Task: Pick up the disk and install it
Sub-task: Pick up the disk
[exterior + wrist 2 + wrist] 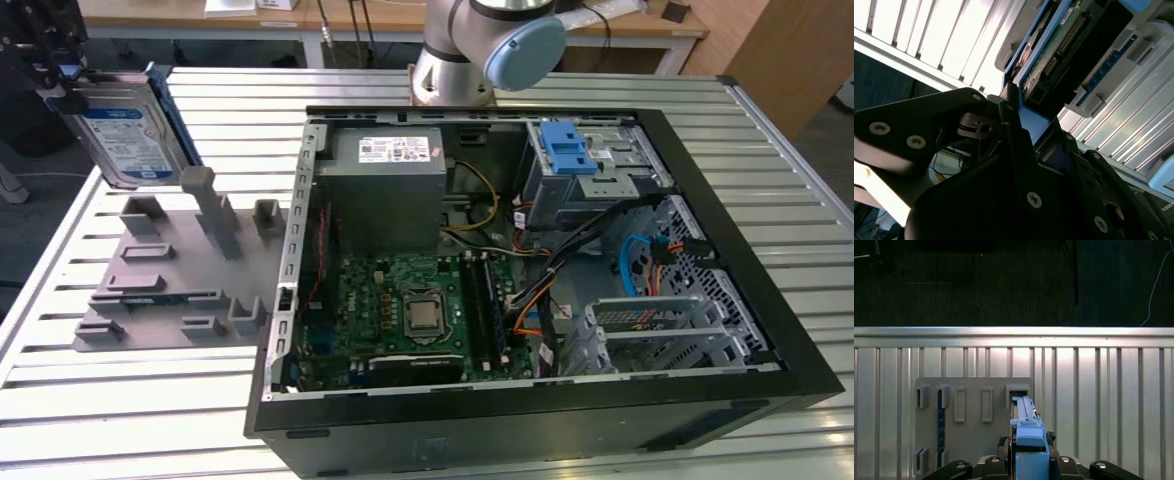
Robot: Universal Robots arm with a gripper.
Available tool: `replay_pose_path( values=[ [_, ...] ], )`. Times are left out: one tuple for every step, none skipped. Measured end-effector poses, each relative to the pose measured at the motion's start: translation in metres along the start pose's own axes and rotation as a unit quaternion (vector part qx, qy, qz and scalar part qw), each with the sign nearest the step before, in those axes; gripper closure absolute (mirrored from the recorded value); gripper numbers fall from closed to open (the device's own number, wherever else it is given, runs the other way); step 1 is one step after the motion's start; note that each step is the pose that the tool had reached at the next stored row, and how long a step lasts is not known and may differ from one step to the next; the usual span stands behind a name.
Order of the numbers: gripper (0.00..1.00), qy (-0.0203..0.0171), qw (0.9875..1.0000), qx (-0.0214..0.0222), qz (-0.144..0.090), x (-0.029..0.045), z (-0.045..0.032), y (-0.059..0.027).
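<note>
The disk (127, 140), silver with a blue-and-white label and blue rails, stands on edge at the exterior view's far left, over the far end of a grey holder fixture (174, 270). My gripper (60, 85) is shut on its upper edge. In the first wrist view the disk (1026, 427) is edge-on, its blue rail between my black fingers (996, 462), with the fixture's slots (974, 405) beneath. The second wrist view has the disk's green circuit-board side (1054, 50) beyond my gripper (1024, 125). I cannot tell whether the disk's lower edge still touches the fixture.
An open black computer case (747, 250) lies on the slatted metal table (134, 400), to the right of the fixture. Inside are a grey box with a white sticker (387, 190), a grey cage with a blue latch (574, 150), a green board and cables. The arm's base (467, 50) stands behind.
</note>
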State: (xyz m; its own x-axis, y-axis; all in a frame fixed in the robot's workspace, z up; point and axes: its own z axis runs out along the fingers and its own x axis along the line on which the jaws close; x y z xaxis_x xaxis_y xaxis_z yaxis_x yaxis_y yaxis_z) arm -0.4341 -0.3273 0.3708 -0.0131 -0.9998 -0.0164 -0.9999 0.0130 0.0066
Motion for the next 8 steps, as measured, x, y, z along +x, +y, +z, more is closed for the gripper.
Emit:
replay_pose_path(
  values=[
    [0.64,0.0,1.0,0.0,0.0,0.0,-0.0013,0.0],
    [0.64,0.0,1.0,0.0,0.0,-0.0001,-0.0027,0.0],
    [0.64,0.0,1.0,0.0,0.0,-0.0001,-0.0041,0.0],
    [0.64,0.0,1.0,0.0001,0.0,-0.0001,-0.0054,0.0],
    [0.64,0.0,1.0,0.0,0.0,-0.0001,-0.0068,0.0],
    [0.64,0.0,1.0,0.0,0.0,-0.0002,-0.0083,0.0],
    [0.64,0.0,1.0,0.0,0.0,-0.0002,-0.0098,0.0001],
    [0.64,0.0,1.0,0.0,0.0,-0.0003,-0.0112,0.0001]
  ],
)
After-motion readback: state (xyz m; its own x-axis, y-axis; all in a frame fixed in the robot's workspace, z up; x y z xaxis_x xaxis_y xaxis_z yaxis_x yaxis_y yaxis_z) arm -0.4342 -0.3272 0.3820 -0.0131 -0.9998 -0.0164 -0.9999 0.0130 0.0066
